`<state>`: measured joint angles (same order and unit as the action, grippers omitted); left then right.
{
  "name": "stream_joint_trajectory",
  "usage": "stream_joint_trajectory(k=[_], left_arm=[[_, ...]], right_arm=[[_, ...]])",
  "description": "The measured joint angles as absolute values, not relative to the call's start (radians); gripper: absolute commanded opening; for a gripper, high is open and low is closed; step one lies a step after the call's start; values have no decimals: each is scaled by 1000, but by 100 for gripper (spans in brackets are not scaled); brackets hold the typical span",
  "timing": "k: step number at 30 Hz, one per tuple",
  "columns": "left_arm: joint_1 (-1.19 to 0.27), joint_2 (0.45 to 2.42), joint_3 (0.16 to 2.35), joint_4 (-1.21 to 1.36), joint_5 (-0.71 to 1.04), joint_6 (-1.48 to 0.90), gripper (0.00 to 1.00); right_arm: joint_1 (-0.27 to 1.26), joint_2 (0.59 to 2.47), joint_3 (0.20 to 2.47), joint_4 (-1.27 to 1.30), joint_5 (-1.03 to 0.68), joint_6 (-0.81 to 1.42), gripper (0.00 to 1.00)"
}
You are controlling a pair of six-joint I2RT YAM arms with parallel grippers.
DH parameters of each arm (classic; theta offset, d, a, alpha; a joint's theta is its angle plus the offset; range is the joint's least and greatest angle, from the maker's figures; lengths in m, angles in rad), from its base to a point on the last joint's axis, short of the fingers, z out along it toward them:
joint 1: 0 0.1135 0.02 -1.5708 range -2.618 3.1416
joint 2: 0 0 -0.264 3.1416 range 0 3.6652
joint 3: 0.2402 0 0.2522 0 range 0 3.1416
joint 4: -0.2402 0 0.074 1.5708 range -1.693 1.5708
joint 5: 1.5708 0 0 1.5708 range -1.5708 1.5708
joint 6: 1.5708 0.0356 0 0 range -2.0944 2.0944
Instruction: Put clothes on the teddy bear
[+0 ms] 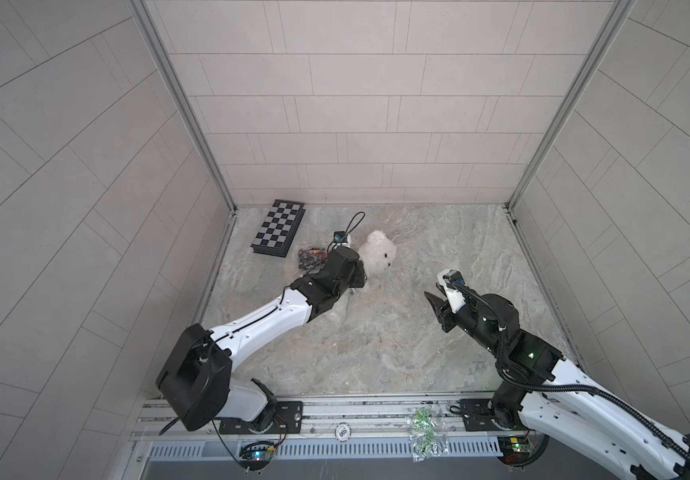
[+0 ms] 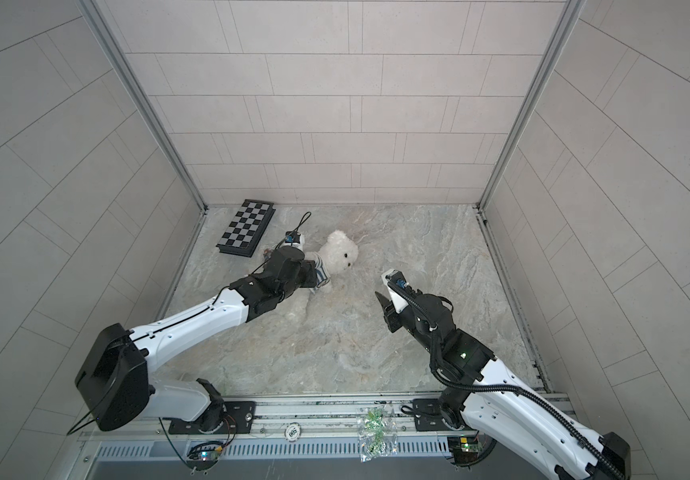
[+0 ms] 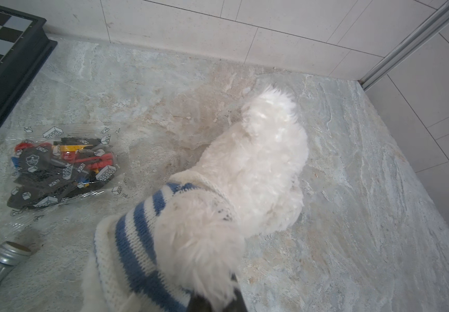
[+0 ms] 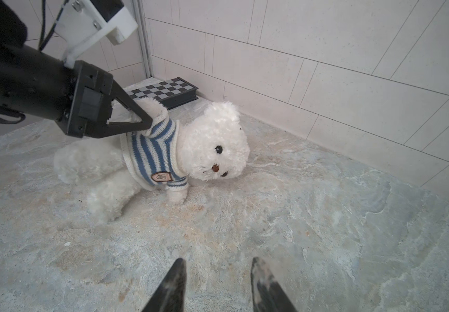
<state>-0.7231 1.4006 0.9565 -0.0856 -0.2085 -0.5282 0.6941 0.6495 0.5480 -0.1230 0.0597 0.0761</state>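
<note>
Closest to the lens in the right wrist view: your right gripper [image 4: 218, 260], fingers parted, nothing between them, hanging over bare tabletop [image 4: 339, 216] and well apart from the teddy bear [image 4: 212, 143]. Your left gripper [image 4: 147, 123] is clenched on the bear's raised arm, right at the sleeve cuff. The left wrist view shows the same pinch from behind, tips mostly buried in fur. The bear lies partly on its side, head toward your right arm, face turned to the right wrist camera, lower paw touching the table, legs on the table below the left gripper. The striped shirt [image 4: 150, 151] is on it: torso covered, both arms through the sleeves, badge [image 4: 161, 177] at the hem. In both top views the bear sits in the back left part of the table. Behind it a chessboard [image 4: 167, 90] lies near the back left corner, with a clear bag of bricks [image 3: 61, 167] just beside the board. A silver capped object [image 3: 8, 252] near the bag, can't tell what.
</note>
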Motion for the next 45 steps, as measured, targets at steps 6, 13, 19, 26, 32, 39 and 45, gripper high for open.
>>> stream_joint_trajectory(k=[6, 13, 19, 26, 32, 39, 45], left_arm=[[-784, 1390, 917, -78, -222, -531, 0], [-841, 1349, 861, -63, -223, -553, 0], [-896, 1335, 834, -46, -222, -588, 0], [-991, 1335, 769, -26, -236, -645, 0], [-1092, 1335, 694, -26, -244, -706, 15], [-1161, 1333, 620, -41, -224, -764, 45], [-1193, 1271, 597, -53, -163, -767, 54]], right_arm=[[676, 649, 548, -125, 41, 95, 42], [646, 645, 543, -135, 24, 117, 43], [636, 647, 529, -139, 7, 130, 42], [623, 628, 525, -140, 3, 136, 43], [614, 653, 517, -138, -11, 138, 43], [614, 723, 517, -124, -39, 157, 45], [607, 801, 520, -130, -73, 171, 53]])
